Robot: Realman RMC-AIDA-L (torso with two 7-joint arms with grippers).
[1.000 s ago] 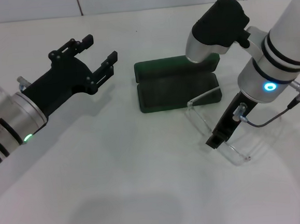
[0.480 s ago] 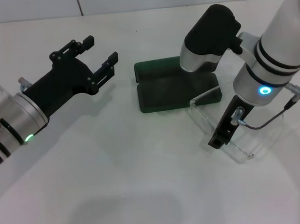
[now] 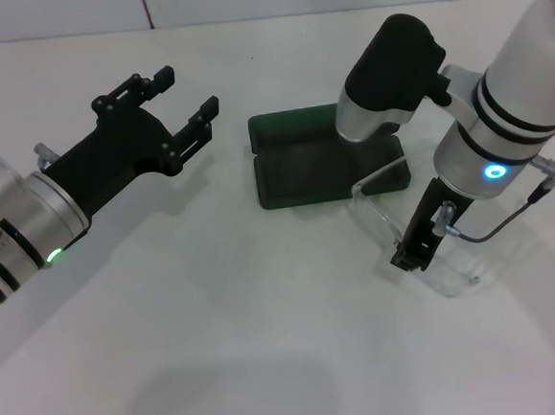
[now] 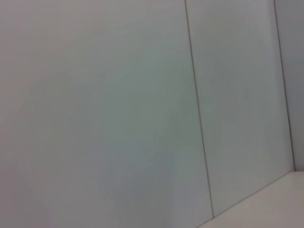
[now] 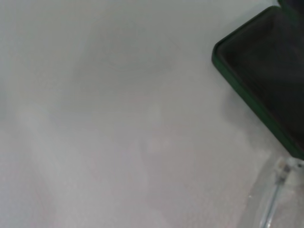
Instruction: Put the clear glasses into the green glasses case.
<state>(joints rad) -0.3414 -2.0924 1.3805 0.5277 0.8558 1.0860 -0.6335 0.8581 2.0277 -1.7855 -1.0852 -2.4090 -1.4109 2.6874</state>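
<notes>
The white worktop (image 3: 221, 346) is carrying everything. On it the green glasses case (image 3: 322, 161) is lying open, dark lining up, with its long axis running across the robot's front; the right arm's upper joint is hanging over its far right part.

Just beside the case, toward the robot's right and nearer the robot, the clear glasses (image 3: 410, 236) are standing on the worktop, one temple arm reaching up against the case's near right corner and the lens trailing off toward the near right.

The right tool (image 3: 411, 255) is reaching down at the glasses, its tip right at the clear frame; whether it is gripping the frame I cannot tell, since the fingers are hidden edge-on.

The left tool (image 3: 178, 105) is hovering above the worktop, left of the case, fingers spread wide and gripping nothing.

The case is lying up and to the left of the right tool, so the right arm is clearly the nearer one; the glasses would likely need turning to lie along the case's length.
</notes>
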